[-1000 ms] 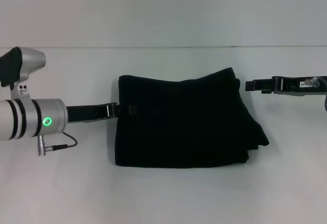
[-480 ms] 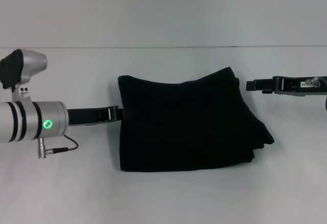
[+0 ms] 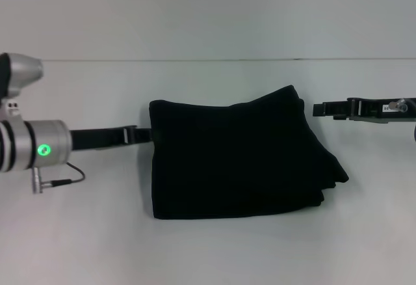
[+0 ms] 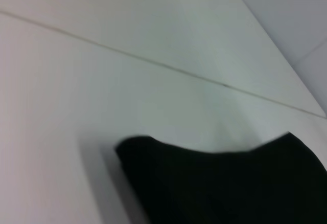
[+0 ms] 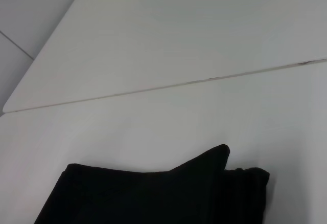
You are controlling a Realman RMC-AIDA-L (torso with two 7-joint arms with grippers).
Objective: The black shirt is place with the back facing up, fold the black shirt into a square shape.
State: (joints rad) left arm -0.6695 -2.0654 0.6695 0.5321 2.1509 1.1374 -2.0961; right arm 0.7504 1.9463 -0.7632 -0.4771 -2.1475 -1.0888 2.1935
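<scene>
Where it lies mid-table, the black shirt (image 3: 237, 158) is a soft, matte, roughly square folded stack, layered edges stepping out at its right. Bare white table (image 3: 208, 252) surrounds it. Left gripper (image 3: 140, 135) at its left edge, right gripper (image 3: 320, 108) just apart; left jaws nearly closed, right jaws open.
</scene>
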